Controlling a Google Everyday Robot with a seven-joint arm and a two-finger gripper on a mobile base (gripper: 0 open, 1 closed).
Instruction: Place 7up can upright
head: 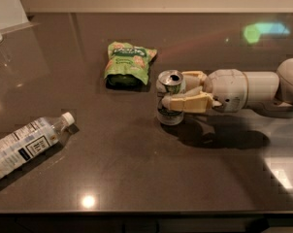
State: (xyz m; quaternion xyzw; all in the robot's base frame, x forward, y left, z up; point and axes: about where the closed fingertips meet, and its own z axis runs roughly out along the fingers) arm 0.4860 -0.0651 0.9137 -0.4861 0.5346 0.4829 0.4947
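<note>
The 7up can (170,97) stands upright on the dark table (137,174) near its middle, silver top with pull-tab facing up. My gripper (178,92) reaches in from the right and its two cream fingers (187,102) are opening around the can's middle, one in front and one behind. The can's base rests on or just at the table surface.
A green snack bag (128,62) lies just left and behind the can. A clear plastic water bottle (27,143) lies on its side at the front left. My white arm (253,89) stretches to the right edge. The table's front edge runs along the bottom.
</note>
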